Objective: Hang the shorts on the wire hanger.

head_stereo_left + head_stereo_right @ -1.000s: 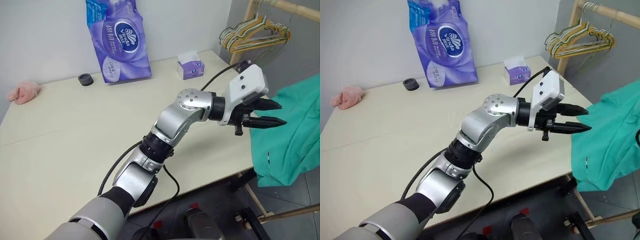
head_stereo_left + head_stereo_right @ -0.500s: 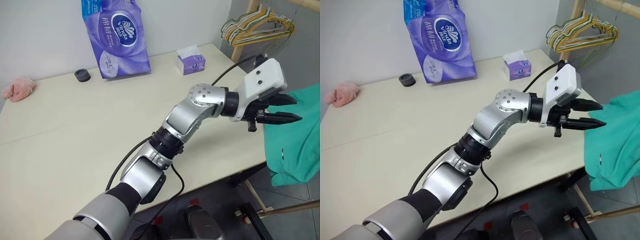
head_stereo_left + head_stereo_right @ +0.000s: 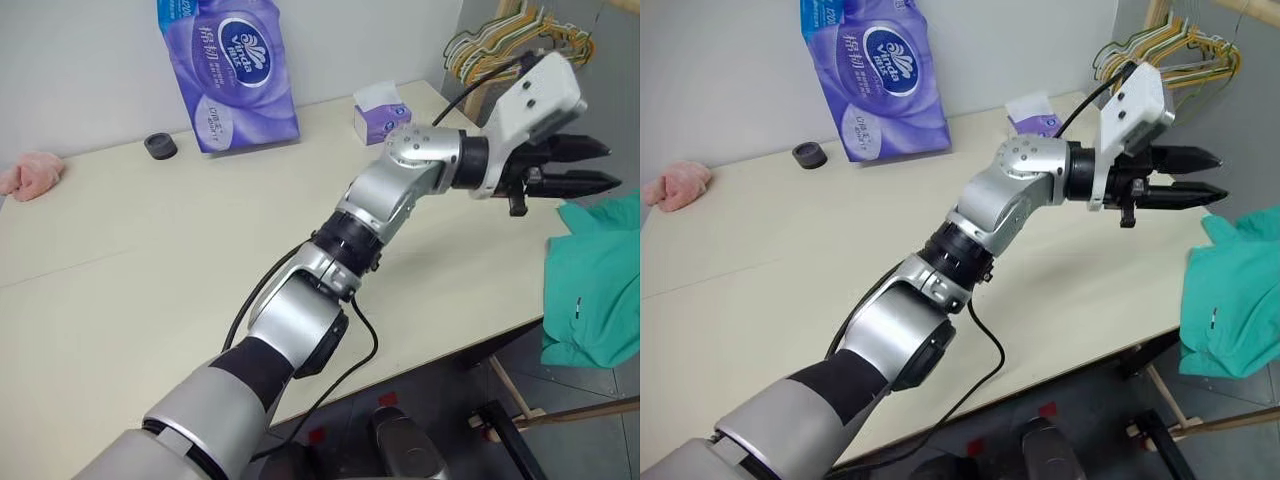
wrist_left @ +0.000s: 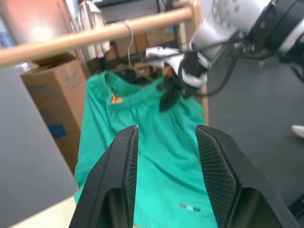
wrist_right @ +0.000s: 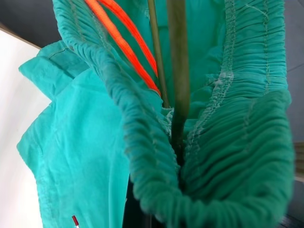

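A: Left wrist view looks past the left gripper (image 4: 166,156), its two black fingers spread with nothing between them, onto the shorts (image 4: 142,142) hanging off a wooden rail (image 4: 95,35). What do the head views give you?

B: Much less of them. In the left eye view the shorts (image 3: 595,290) are a teal mass at the right edge, beside the corner of the bench (image 3: 130,250) and dropping below it. The left gripper (image 3: 590,165) sits just above them, pointing level toward the right.

A: From the wrist I can also see the right gripper (image 4: 167,97) pressed together on the waistband, near the orange drawstring (image 4: 114,99). A thin wire hook (image 4: 129,42) goes over the rail there.

B: The right wrist view is up close on that: the gathered waistband (image 5: 142,142) bunched right at the fingers, the orange drawstring running beside a thin stem of the wire hanger (image 5: 156,57). I cannot tell whether the wire itself is pinched too.

A: And on the bench?

B: A purple tissue pack (image 3: 230,70), a small tissue box (image 3: 380,108), a black ring (image 3: 158,146), a pink cloth (image 3: 28,176), and the coloured hangers (image 3: 1170,50) on the rack behind
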You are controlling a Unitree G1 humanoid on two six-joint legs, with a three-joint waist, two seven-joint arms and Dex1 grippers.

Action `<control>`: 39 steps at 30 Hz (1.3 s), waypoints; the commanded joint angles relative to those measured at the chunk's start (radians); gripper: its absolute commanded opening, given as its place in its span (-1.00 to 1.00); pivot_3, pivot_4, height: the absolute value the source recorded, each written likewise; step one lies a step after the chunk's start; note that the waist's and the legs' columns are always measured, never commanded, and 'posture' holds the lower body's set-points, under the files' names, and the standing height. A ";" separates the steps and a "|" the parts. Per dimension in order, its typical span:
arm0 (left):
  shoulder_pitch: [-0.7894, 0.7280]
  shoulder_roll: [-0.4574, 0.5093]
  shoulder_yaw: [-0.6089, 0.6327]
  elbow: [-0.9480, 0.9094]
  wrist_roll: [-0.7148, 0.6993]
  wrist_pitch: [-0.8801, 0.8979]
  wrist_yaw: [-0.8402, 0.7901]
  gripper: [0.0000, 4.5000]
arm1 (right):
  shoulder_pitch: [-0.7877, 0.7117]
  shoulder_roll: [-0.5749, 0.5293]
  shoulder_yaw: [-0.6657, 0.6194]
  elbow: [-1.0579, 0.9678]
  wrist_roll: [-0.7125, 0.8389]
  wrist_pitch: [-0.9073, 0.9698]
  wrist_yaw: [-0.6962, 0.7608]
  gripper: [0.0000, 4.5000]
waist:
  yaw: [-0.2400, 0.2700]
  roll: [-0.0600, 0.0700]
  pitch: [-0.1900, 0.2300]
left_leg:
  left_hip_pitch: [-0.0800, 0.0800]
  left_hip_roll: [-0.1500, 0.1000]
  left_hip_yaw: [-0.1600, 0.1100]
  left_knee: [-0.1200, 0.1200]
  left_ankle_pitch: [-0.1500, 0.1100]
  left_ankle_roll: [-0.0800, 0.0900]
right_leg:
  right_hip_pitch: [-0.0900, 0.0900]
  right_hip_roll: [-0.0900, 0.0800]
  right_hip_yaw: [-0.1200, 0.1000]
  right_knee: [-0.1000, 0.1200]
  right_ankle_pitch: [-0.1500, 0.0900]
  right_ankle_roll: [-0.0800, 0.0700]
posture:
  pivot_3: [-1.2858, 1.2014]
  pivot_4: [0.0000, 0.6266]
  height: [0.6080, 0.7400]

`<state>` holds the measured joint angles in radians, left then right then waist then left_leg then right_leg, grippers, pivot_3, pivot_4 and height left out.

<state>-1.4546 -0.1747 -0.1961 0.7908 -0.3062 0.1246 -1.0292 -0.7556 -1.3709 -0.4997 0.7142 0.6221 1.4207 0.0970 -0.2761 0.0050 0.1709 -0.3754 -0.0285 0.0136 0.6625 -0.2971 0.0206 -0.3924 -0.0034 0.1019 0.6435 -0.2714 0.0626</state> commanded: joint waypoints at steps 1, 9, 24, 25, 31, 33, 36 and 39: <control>-0.128 -0.131 0.051 0.077 -0.028 -0.082 -0.031 -0.11 | -0.011 -0.041 -0.019 -0.012 -0.050 0.003 0.034 -1.00 | -0.001 0.000 0.000 | 0.000 0.000 0.000 0.000 0.000 0.000 | -0.001 0.000 0.000 0.000 0.000 0.000 | -0.26 -0.44 1.00; -0.170 -0.151 0.067 0.141 -0.016 -0.150 -0.057 -0.11 | 0.010 -0.042 -0.002 -0.045 -0.114 -0.019 0.125 -1.00 | -0.003 0.000 0.000 | -0.004 0.000 0.001 0.000 0.000 0.000 | -0.005 0.000 0.001 0.001 0.000 0.001 | -0.26 -0.45 1.00; -0.163 -0.164 0.054 0.140 -0.007 -0.170 -0.067 -0.11 | -0.046 0.010 -0.136 -0.251 -0.207 0.076 0.063 0.68 | -0.009 0.001 0.000 | -0.007 0.000 0.004 0.000 0.000 0.000 | -0.012 -0.001 0.004 0.004 0.001 0.002 | -0.27 -0.48 1.00; -0.161 -0.165 0.053 0.138 -0.007 -0.170 -0.068 -0.11 | -0.045 0.015 -0.152 -0.300 -0.209 0.103 0.059 0.83 | -0.009 0.001 0.000 | -0.007 0.000 0.004 0.000 0.000 0.000 | -0.012 -0.001 0.004 0.004 0.001 0.002 | -0.27 -0.48 1.00; -0.161 -0.169 0.053 0.137 -0.011 -0.171 -0.074 -0.11 | -0.006 0.055 -0.225 -0.565 -0.236 0.194 0.023 0.99 | -0.016 0.001 0.000 | -0.008 0.000 0.003 0.000 0.000 0.000 | -0.012 -0.001 0.003 0.004 0.001 0.002 | -0.29 -0.48 1.00; -0.160 -0.170 0.052 0.136 -0.011 -0.172 -0.077 -0.11 | -0.012 0.093 -0.266 -0.639 -0.215 0.194 -0.032 0.99 | -0.022 0.001 0.000 | -0.008 0.000 0.003 0.000 0.000 0.000 | -0.013 -0.001 0.004 0.004 0.001 0.003 | -0.30 -0.49 1.00; -0.158 -0.169 0.051 0.139 -0.010 -0.175 -0.078 -0.11 | -0.005 0.120 -0.269 -0.757 -0.222 0.194 -0.074 0.99 | -0.033 0.001 -0.001 | -0.009 -0.001 0.004 0.000 0.000 0.000 | -0.013 -0.002 0.004 0.004 0.001 0.003 | -0.30 -0.49 1.00; -0.152 -0.163 0.049 0.137 -0.007 -0.176 -0.079 -0.11 | -0.045 0.178 -0.278 -0.850 -0.238 0.194 -0.139 0.99 | -0.037 0.002 -0.001 | -0.008 -0.001 0.004 0.000 0.000 0.000 | -0.013 -0.002 0.004 0.006 0.001 0.004 | -0.30 -0.52 1.00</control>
<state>-1.5377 -0.1786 -0.1484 0.9523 -0.3095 -0.0308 -1.1043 -0.7706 -1.2011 -0.7478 -0.0593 0.4012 1.6065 0.0000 -0.3132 0.0069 0.1699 -0.3832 -0.0287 0.0166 0.6631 -0.2972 0.0205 -0.4050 -0.0047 0.1059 0.6494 -0.2702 0.0662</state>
